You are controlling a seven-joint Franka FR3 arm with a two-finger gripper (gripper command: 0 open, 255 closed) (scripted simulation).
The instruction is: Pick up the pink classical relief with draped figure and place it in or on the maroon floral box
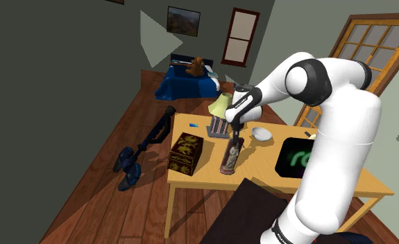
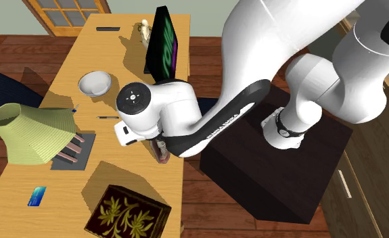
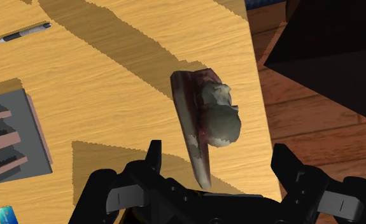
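The relief (image 1: 231, 154) is a dark pinkish slab with a grey draped figure. It stands upright near the front edge of the yellow wooden table (image 1: 205, 173). My gripper (image 1: 236, 130) hangs directly over its top, open. In the wrist view the relief (image 3: 207, 121) lies between my two black fingers (image 3: 153, 156), which stand wide apart and do not touch it. The maroon box (image 1: 185, 152) with a gold leaf pattern sits on the table to the shoulder view's left of the relief. In the second exterior view the box (image 2: 126, 215) is at the bottom and my hand covers most of the relief (image 2: 163, 155).
A green-shaded lamp (image 1: 222, 105) and a dark tray of rods (image 3: 9, 137) stand just behind the relief. Also on the table are a white bowl (image 1: 261, 133), a pen (image 3: 23, 32), a blue card (image 2: 36, 195) and a black screen with a green glow (image 1: 298, 156). The table edge (image 3: 258, 114) runs close beside the relief.
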